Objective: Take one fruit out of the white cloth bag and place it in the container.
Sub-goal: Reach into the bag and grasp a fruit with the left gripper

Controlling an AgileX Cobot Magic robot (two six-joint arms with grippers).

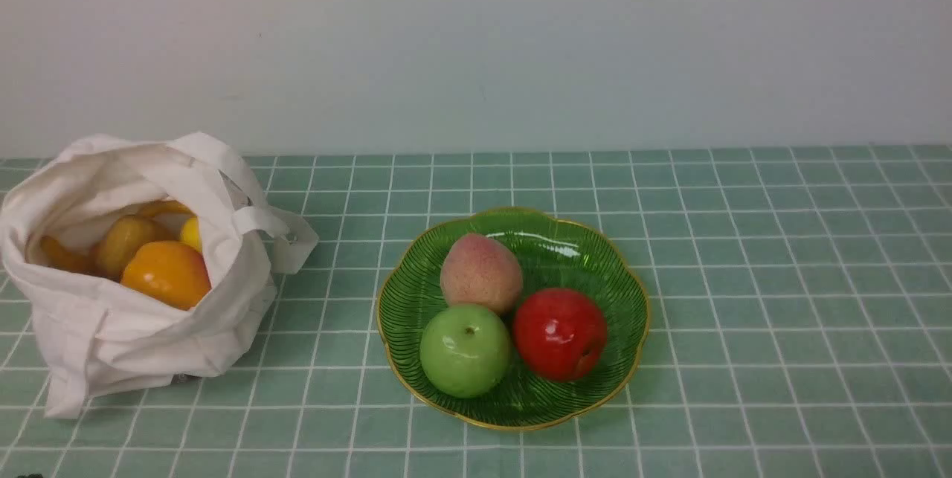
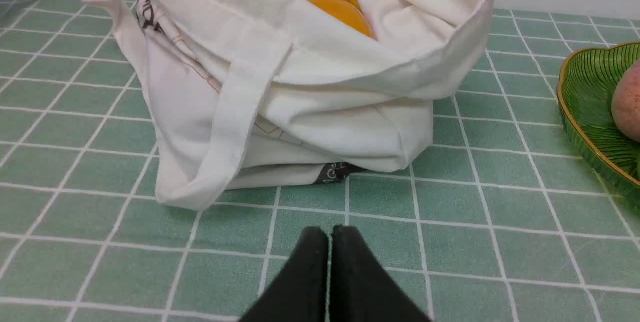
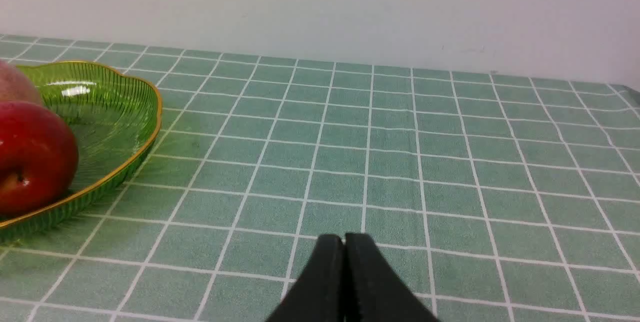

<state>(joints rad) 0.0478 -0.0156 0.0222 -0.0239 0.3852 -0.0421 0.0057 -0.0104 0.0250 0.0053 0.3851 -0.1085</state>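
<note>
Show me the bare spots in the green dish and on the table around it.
Free: the dish's back-right floor, bordered by peach, red apple and rim; the tablecloth strip between bag and dish; the wide stretch right of the dish. Crowded: the dish's left and centre, around the green apple.

The green-checked table bears the white cloth bag and the container.
</note>
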